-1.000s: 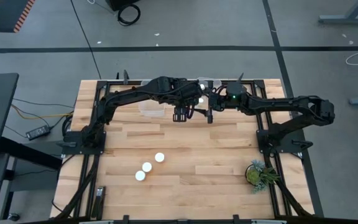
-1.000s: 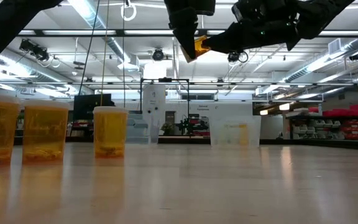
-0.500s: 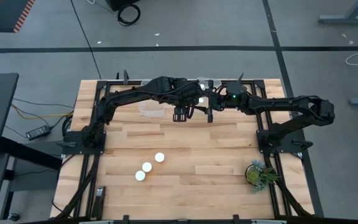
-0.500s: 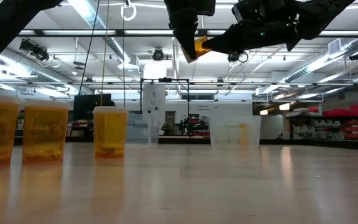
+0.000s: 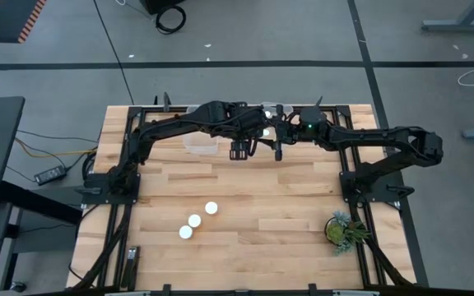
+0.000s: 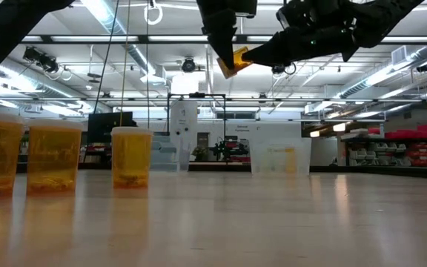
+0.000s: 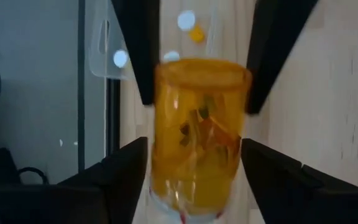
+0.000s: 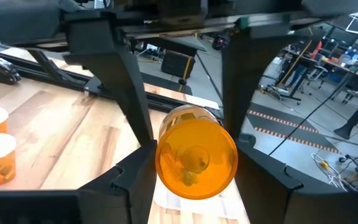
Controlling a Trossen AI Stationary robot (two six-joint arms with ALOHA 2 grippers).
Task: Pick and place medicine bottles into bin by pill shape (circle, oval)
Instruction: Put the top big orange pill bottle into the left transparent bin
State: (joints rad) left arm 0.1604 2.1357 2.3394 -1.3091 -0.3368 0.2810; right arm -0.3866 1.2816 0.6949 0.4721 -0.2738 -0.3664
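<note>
Since a second ago the held medicine bottle (image 6: 233,61) tilts a little more between the arms above the counter's (image 5: 245,197) far edge. Both wrist views show fingers flanking it: left end effector (image 7: 194,162) looks loosely open, right end effector (image 8: 191,158) seemingly closed on it. Overhead, the arms hide it; three other bottles (image 5: 194,221) stand near the left front corner

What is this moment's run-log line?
stage: mid-air handover | bottle: between left claw and right claw | right claw: gripping | table: three bottles
</note>
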